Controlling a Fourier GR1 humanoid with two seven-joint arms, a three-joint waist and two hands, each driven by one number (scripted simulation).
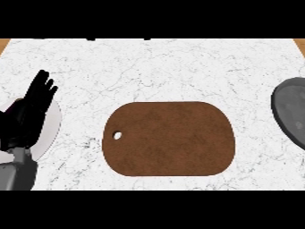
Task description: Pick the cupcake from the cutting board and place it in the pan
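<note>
Head view: brown wooden cutting board (170, 139) bare, no cupcake visible; left hand (31, 109) far left, fingers apart; grey round pan (301, 114) right.

Light: bright and even across the marble counter (181, 67).
Shadows: faint, soft rim under the cutting board (171, 138).
Glare: none visible.

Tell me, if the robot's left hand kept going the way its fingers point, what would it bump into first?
Probably nothing. The left hand is open, fingers pointing up and slightly right over bare white counter. The cutting board lies off to its right, outside that line. Height is unclear.
</note>
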